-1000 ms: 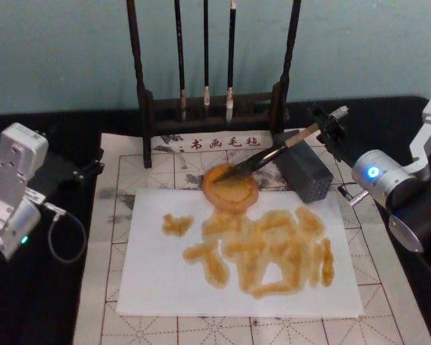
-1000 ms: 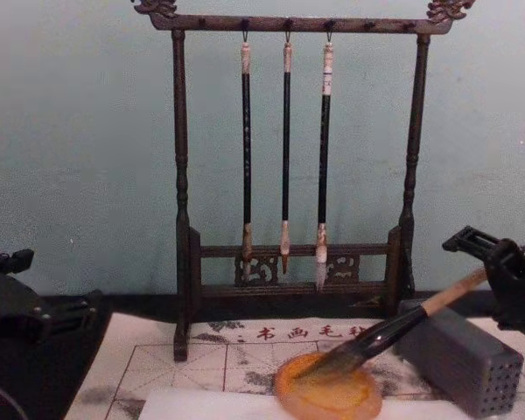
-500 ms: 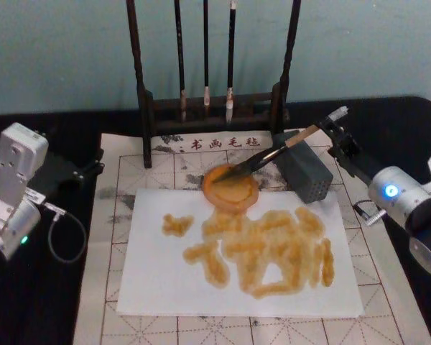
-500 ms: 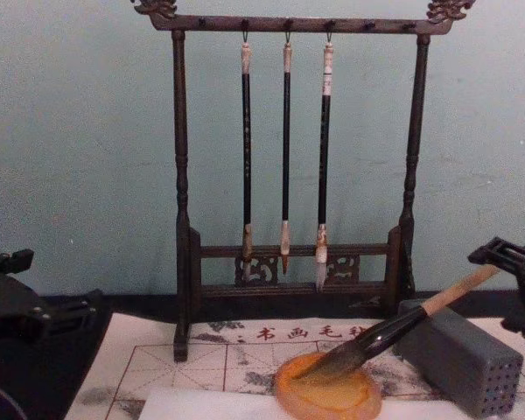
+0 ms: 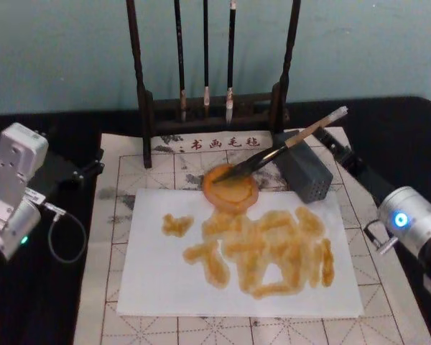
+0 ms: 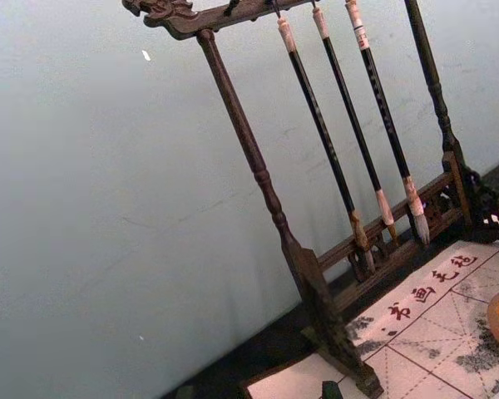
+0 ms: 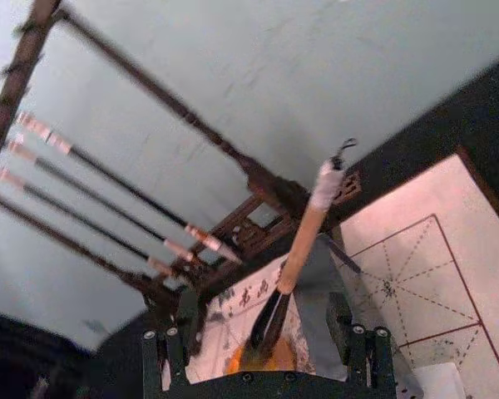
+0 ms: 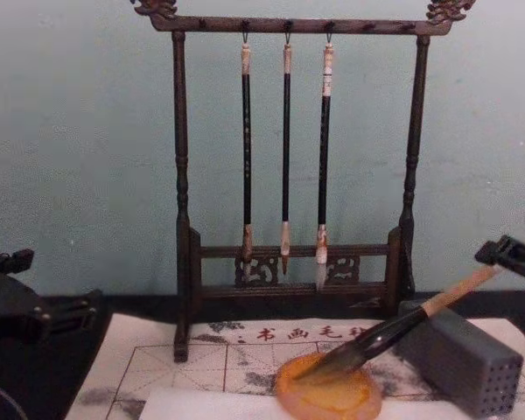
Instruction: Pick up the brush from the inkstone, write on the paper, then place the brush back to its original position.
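Observation:
The brush [image 5: 280,149] lies slanted, its dark bristles in the round orange inkstone [image 5: 230,190] and its handle propped on the grey block [image 5: 304,172]. From the side, the brush [image 8: 392,330] rises from the inkstone [image 8: 328,395] toward the right. My right gripper [image 5: 343,154] is open just right of the handle's white end, not touching it; in the right wrist view its fingers [image 7: 363,349] stand apart with the brush [image 7: 302,241] beyond them. The white paper [image 5: 154,277] carries orange strokes. My left gripper [image 5: 79,171] is parked at the far left.
A dark wooden rack [image 5: 212,108] with three thin hanging brushes [image 8: 285,157] stands behind the inkstone. A gridded felt mat [image 5: 122,172] lies under the paper. The grey block [image 8: 462,363] sits right of the inkstone. A cable [image 5: 57,237] loops by the left arm.
My right arm has drawn back to the right and toward me, away from the brush's end. The brush stays resting on the inkstone and block. The left arm has not moved.

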### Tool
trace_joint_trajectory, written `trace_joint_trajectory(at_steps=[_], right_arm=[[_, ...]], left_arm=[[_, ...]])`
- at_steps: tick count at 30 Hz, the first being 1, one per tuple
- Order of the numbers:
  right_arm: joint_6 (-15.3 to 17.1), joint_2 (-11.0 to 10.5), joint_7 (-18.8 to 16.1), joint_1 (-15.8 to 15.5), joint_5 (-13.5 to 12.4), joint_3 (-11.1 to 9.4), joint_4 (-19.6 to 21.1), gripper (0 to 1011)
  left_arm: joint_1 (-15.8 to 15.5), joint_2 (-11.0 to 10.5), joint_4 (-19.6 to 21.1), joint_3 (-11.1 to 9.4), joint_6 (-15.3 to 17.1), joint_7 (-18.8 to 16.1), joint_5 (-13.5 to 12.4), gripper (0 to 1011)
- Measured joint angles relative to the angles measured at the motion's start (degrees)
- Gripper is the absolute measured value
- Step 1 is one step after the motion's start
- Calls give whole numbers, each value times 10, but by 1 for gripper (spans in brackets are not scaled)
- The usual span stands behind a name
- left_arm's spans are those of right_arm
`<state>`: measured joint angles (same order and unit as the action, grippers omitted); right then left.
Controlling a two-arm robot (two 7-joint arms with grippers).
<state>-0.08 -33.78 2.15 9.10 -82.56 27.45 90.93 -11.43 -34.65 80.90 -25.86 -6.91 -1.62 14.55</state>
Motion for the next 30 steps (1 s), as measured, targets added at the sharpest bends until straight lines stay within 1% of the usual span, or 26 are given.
trace_joint_trajectory(at_steps=[1,2,5,6,8,9,10,11,15,17,20,21,23,24,25,28,30], right_arm=[[-2,-2,-1,-1,9,3,2,1000],[-9,-6,-1,-3,37,10,8,1000],[-21,-13,1,-5,84,24,16,1000],[-27,-16,5,-5,111,31,19,1000],[-33,-20,9,-5,140,39,21,1000],[-36,-24,12,-5,163,46,22,1000],[-37,-26,14,-5,175,50,23,1000],[-41,-29,18,-4,201,56,23,1000],[-54,-33,29,-1,262,73,20,1000],[-65,-35,42,2,315,86,14,1000],[-70,-36,50,3,348,94,10,1000],[-72,-36,54,5,366,97,7,1000],[-74,-36,59,6,386,101,4,1000],[-75,-36,61,7,393,103,3,1000],[-77,-36,66,8,411,106,0,1000],[-81,-34,73,9,434,110,-5,1000],[-81,-34,73,9,433,110,-5,1000]], left_arm=[[0,0,0,0,0,0,0,1001],[0,0,0,0,0,0,0,1001],[0,0,0,0,0,0,0,1001],[0,0,0,0,0,0,0,1001],[0,0,0,0,0,0,0,1001],[0,0,0,0,0,0,0,1001],[0,0,0,0,0,0,0,1001],[0,0,0,0,0,0,0,1001],[0,0,0,0,0,0,0,1001],[0,0,0,0,0,0,0,1001],[0,0,0,0,0,0,0,1001],[0,0,0,0,0,0,0,1001],[0,0,0,0,0,0,0,1001],[0,0,0,0,0,0,0,1001],[0,0,0,0,0,0,0,1001],[0,0,0,0,0,0,0,1001],[0,0,0,0,0,0,0,1001]])
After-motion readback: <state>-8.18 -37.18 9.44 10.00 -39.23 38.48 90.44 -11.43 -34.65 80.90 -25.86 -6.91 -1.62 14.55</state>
